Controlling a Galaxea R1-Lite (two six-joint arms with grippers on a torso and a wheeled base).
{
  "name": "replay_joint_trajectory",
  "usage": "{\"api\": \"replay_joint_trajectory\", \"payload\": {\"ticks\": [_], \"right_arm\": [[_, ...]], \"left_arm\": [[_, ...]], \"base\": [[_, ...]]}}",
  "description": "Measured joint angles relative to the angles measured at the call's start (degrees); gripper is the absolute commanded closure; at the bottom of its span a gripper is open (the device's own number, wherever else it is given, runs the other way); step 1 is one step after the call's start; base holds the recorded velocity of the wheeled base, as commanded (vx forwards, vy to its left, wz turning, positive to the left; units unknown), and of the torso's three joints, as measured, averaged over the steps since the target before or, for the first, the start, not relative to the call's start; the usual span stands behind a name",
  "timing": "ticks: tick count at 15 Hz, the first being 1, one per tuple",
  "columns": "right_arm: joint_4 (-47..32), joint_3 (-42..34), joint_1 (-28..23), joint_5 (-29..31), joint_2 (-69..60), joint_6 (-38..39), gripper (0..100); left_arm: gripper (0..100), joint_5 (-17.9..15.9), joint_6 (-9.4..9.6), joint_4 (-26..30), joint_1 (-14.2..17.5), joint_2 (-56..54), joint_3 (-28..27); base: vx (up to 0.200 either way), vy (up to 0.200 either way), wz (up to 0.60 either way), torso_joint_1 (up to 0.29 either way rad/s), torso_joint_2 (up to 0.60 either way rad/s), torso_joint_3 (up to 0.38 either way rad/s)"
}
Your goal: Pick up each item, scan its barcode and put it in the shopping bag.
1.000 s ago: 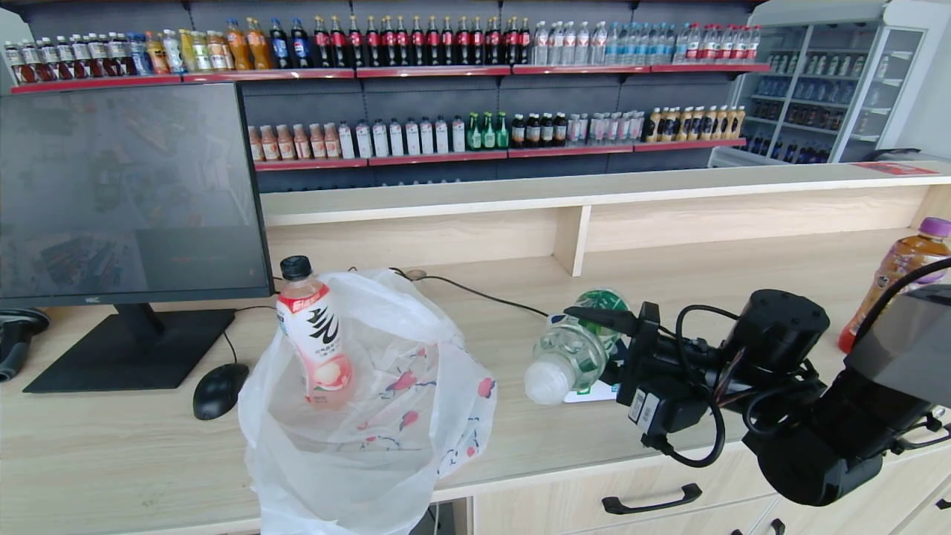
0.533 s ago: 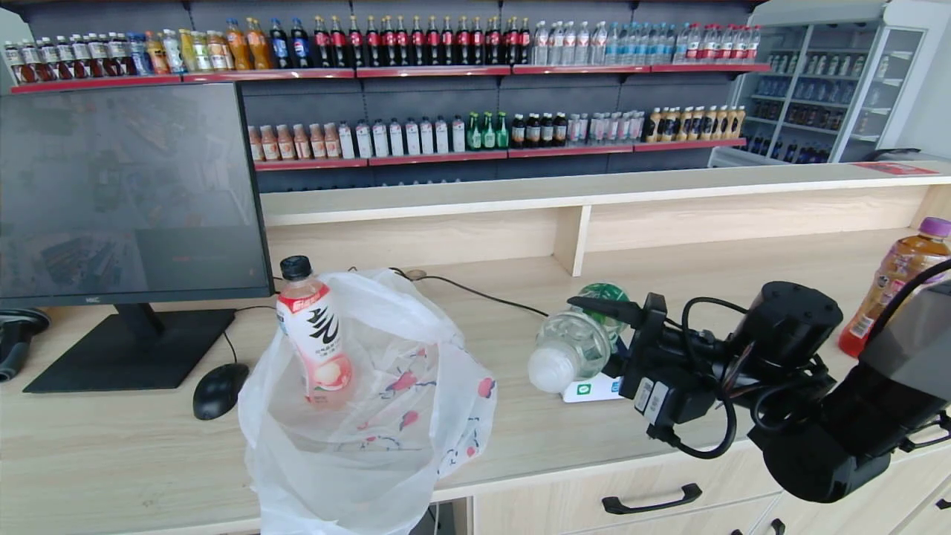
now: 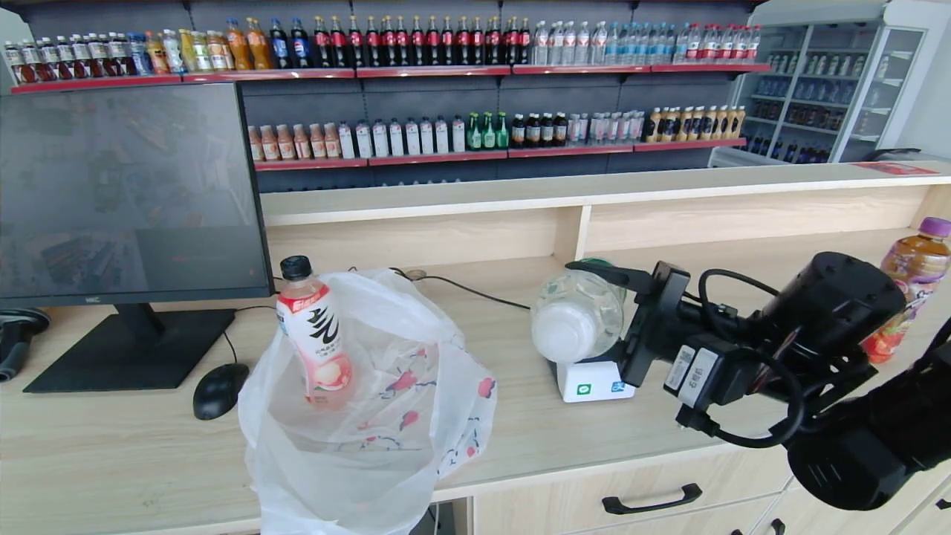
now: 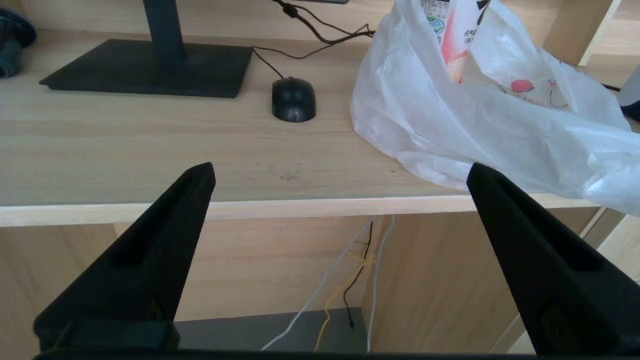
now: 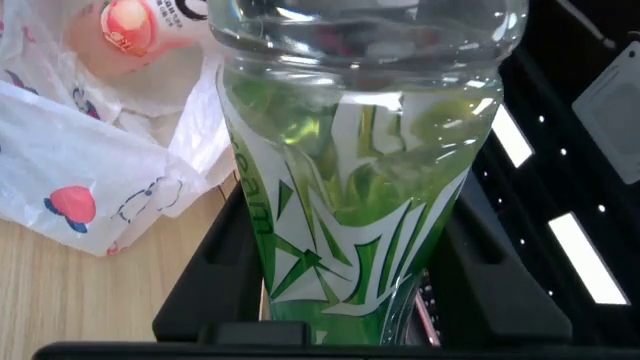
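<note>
My right gripper (image 3: 603,318) is shut on a clear water bottle (image 3: 576,315) with a green label, held on its side just above a small white scanner box (image 3: 594,380) on the counter. The bottle's white cap faces the head camera. In the right wrist view the bottle (image 5: 360,190) sits between the black jaws. The white shopping bag (image 3: 371,423) stands open at the counter's front edge with a peach drink bottle (image 3: 312,334) upright inside. My left gripper (image 4: 340,185) is open and is level with the counter, just in front of its edge, left of the bag (image 4: 480,100).
An orange drink bottle (image 3: 912,282) with a purple cap stands at the far right of the counter. A monitor (image 3: 126,193), a mouse (image 3: 218,390) and a handheld scanner (image 3: 15,342) are on the left. A cable (image 3: 475,292) runs behind the bag. Stocked shelves line the back wall.
My right arm has lifted the water bottle up and slightly back and right, turning its cap toward the head camera. The white scanner box beneath it is now more exposed.
</note>
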State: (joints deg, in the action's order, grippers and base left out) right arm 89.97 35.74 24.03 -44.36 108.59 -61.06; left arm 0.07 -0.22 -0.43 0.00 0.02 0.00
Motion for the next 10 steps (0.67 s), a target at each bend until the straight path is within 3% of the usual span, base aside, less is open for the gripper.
{"api": "replay_joint_trajectory", "payload": {"ticks": [7,10], "right_arm": [[-0.09,-4.61,4.13,12.15,-12.62,18.12,100],[-0.11,-8.68,4.69,20.33,-15.76,35.39,100]], "left_arm": [[0,0.00,0.01,0.00,0.00,0.00,0.00],[0,0.00,0.06,0.00,0.00,0.00,0.00]], "base": [[0.000,0.000,0.00,0.000,0.00,0.000],[0.000,0.000,0.00,0.000,0.00,0.000]]}}
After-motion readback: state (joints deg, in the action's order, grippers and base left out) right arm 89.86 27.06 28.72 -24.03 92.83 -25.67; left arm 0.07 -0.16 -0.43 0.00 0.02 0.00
